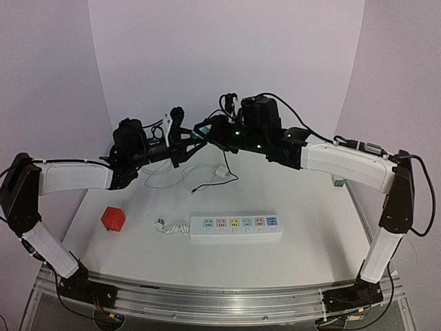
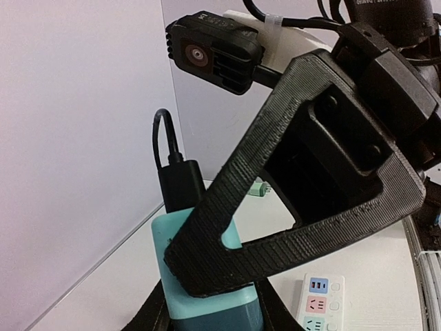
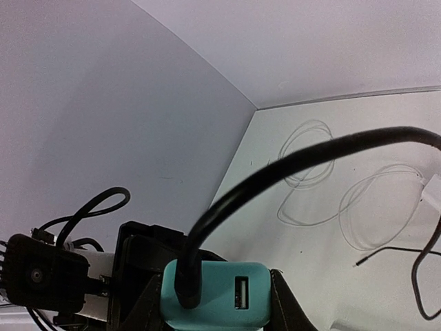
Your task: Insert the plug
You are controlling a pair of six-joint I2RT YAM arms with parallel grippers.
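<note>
One red cube [image 1: 112, 218] is sitting near the table's [image 1: 313, 227] left edge. Two grippers are meeting in the air over its far middle, left gripper [image 2: 207, 312] and right gripper [image 3: 215, 307] both clamping one teal plug [image 3: 227, 296] carrying one black cable [image 3: 289, 162]. One white power strip [image 1: 234, 226] is lying near the front edge.

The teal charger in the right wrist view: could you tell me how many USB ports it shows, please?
2, on the teal charger: one holds the black cable, the other port, beside it, is empty. Its other faces are hidden.
</note>
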